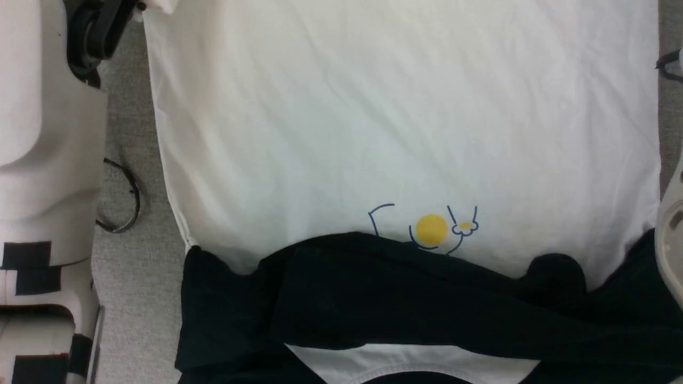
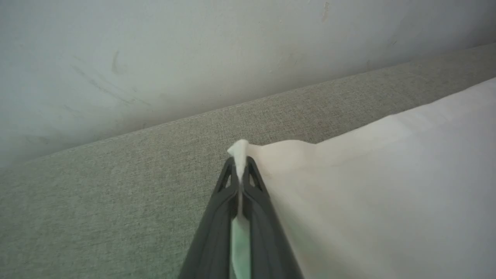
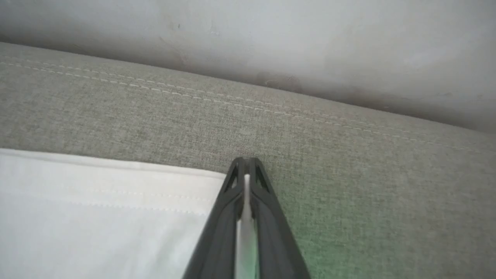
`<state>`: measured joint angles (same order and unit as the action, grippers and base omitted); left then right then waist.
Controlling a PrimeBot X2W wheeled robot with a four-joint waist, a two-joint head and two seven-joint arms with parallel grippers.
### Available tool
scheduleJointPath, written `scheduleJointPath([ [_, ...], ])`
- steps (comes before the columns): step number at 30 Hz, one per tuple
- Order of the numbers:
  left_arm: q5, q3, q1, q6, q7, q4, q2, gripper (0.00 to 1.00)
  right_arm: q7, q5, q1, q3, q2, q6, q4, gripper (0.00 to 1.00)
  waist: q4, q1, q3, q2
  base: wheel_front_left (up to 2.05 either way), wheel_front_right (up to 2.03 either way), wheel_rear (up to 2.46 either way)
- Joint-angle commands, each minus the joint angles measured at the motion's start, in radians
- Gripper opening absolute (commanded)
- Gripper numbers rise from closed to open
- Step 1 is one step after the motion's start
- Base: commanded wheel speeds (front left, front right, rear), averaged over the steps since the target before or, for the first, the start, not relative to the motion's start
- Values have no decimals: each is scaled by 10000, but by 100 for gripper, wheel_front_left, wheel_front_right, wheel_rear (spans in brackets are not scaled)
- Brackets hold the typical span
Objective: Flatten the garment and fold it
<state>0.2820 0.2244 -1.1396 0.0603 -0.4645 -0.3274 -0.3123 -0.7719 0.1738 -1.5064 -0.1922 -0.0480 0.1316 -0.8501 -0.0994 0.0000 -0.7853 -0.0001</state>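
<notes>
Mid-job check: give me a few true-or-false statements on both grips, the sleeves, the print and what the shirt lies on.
1. The left gripper is shut on a white corner of the shirt. True.
2. The right gripper stands open, clear of the shirt. False: it is shut, with white cloth between its fingers at the hemmed edge.
3. Black sleeves lie across the shirt's body. True.
4. The print is fully uncovered. False: a sleeve overlaps its lower edge.
5. The shirt lies on bare wood. False: it lies on a grey cloth surface.
</notes>
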Motion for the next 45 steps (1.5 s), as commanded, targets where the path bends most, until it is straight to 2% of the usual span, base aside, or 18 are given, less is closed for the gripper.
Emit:
scheduleJointPath([
  [1, 25, -29, -212, 43, 165, -105, -107, 0, 293, -106, 431, 89, -22, -9, 17, 0, 91, 0, 93, 1, 0, 0, 0],
  [12, -290, -322, 145, -123, 2137, -943, -773, 0, 3752, -936, 1245, 837, -22, -9, 387, 0, 795, 0, 1276, 1, 0, 0, 0],
  [19, -103, -286, 971, 25, 2774, -1147, -833, 0, 4951, -1727, 2073, 1600, -35, -9, 315, 0, 1035, 0, 2356, 1, 0, 0, 0],
  [24, 332, -285, 2334, 214, 3213, -605, -816, 0, 5821, -2983, 3299, 2428, -402, -9, 982, 0, 1016, 0, 3408, 1, 0, 0, 0],
  [32, 1231, -667, 5488, 225, 3524, 1359, -959, 0, 6107, -4883, 6362, 3305, -1372, -9, 3698, 0, 1020, 0, 4991, 1, 0, 0, 0],
  [37, 1701, -1023, 7694, -212, 3602, 3100, -857, 0, 5725, -5285, 8520, 3111, -1708, -9, 5690, 0, 1064, 0, 5591, 1, 0, 0, 0],
  [45, 2279, -1263, 10748, -921, 3804, 4772, -264, 0, 4839, -5239, 11583, 2359, -1514, -9, 8038, 0, 1120, 0, 6202, 1, 0, 0, 0],
])
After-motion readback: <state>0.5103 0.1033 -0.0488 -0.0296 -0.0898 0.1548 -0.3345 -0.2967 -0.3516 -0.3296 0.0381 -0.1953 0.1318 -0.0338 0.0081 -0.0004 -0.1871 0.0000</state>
